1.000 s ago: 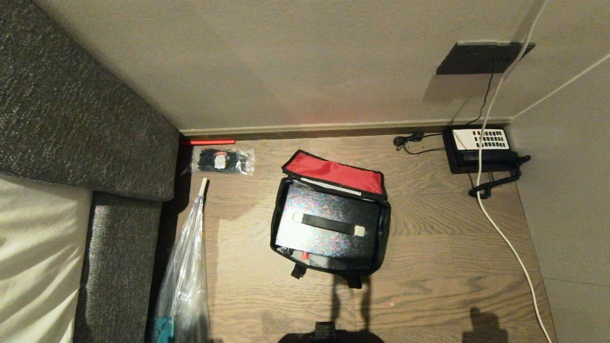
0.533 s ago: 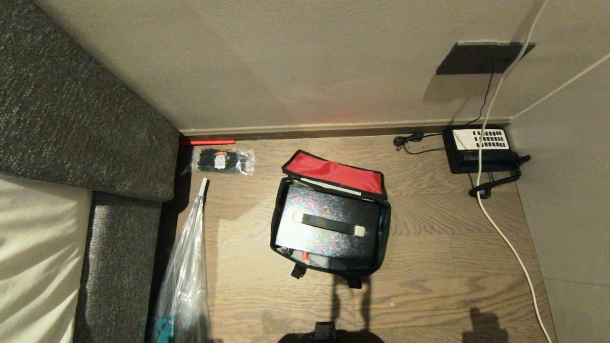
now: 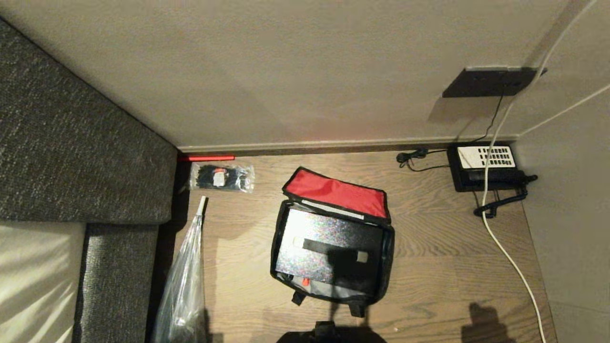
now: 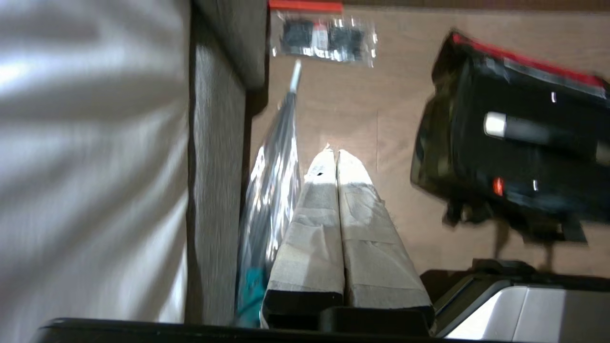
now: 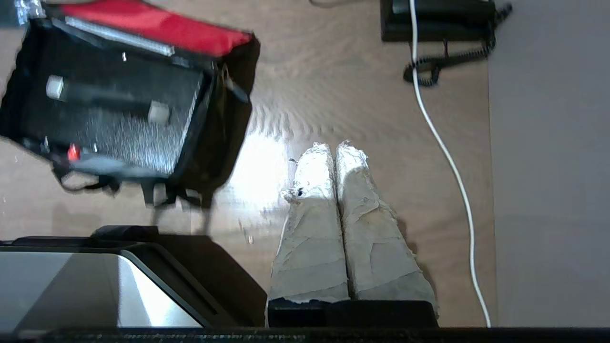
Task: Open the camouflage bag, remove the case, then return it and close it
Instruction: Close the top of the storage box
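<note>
From the head view, the camouflage bag (image 3: pixel 332 243) is sitting on the wooden floor (image 3: pixel 443 267) in front of the wall, and its flap is lying folded back toward the wall, showing the red lining. That is leaving the case (image 3: pixel 329 247) exposed inside the bag, black and slightly shiny, with its dark handle strip facing up, which looks like the obvious place to take hold of it. Neither arm is showing here. A packet of black ties (image 3: pixel 222 176) is lying near the sofa (image 3: pixel 71 157), a clear plastic umbrella (image 3: pixel 183 281) is lying along the sofa's edge, and a telephone (image 3: pixel 486 164) is sitting in the corner with a white cable (image 3: pixel 510 262) trailing past it. Its keypad is too small for any lettering to be read.

Over to the left wrist view: the left gripper (image 4: pixel 333 155) is hanging above bare floor between the sofa and the bag, jaws pressed together and holding nothing. It is well apart from the bag (image 4: pixel 510 147), but it is moving. This view is smeared, so I may be missing small print on the ties packet (image 4: pixel 324 38).

Now the right wrist view: the right gripper (image 5: pixel 333 150) is hanging over the floor just beside the bag's near corner, jaws closed tight on nothing, with taped fingers (image 5: pixel 312 228). The case (image 5: pixel 109 119) is lying snug in the bag (image 5: pixel 219 128), a small red mark showing on its long side. No brand is readable anywhere.
</note>
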